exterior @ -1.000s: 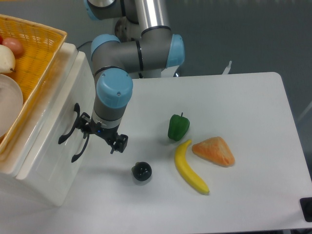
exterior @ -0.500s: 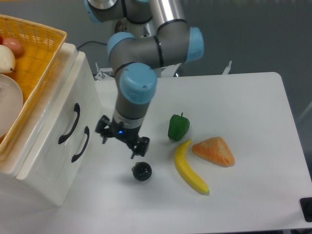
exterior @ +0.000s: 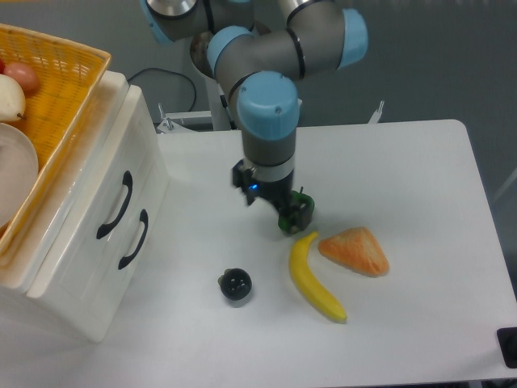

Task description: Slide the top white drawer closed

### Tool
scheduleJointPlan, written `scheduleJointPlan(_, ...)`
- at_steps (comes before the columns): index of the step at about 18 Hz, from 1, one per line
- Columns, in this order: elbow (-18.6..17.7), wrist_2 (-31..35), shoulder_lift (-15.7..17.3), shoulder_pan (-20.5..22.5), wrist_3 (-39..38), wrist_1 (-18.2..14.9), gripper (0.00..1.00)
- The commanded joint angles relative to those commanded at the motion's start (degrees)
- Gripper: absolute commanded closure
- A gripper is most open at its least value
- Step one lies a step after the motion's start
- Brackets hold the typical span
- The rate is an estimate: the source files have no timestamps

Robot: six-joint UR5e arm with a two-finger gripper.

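The top white drawer [exterior: 109, 182] is on the left, its front panel lying flush with the cabinet face, curved black handle [exterior: 115, 205] showing. The lower drawer front, with its own black handle [exterior: 133, 239], sits just beside it, also flush. My gripper [exterior: 271, 196] hangs over the middle of the table, well to the right of the drawers and touching neither. Its fingers are spread and hold nothing. One finger [exterior: 298, 212] sits over the green pepper.
A yellow wicker basket [exterior: 73, 77] with produce and a white dish rests on top of the cabinet. On the table are a green pepper [exterior: 285, 224] partly hidden by the gripper, a banana [exterior: 311, 279], an orange wedge [exterior: 354, 250] and a small dark round object [exterior: 235, 284].
The arm has swung right, away from the drawer handles, across the table to above the green pepper. The drawer fronts look the same as half a second ago.
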Motion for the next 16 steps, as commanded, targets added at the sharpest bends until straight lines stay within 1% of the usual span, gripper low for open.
scheduleJointPlan(2, -0.7, -0.1, 1.1, 1.8, 4.5, -0.8, 0.0)
scheduleJointPlan(5, -0.9, -0.5, 2.6, 6.3, 18.1, -3.6, 0.0)
scheduleJointPlan(7, -0.9, -1.7, 3.2, 9.1, 24.2, -6.0, 0.0)
scheduleJointPlan(10, -0.1, -8.0, 3.4, 13.6, 26.2, -10.1, 0.0)
scheduleJointPlan(11, 0.0, -10.4, 3.5, 15.4, 28.3, -11.0, 0.0)
scheduleJointPlan(12, 0.3, -11.9, 3.6, 16.7, 31.7, -11.5, 0.0)
scheduleJointPlan(16, 0.5, -11.9, 3.5, 20.4, 45.1, -12.0, 0.0)
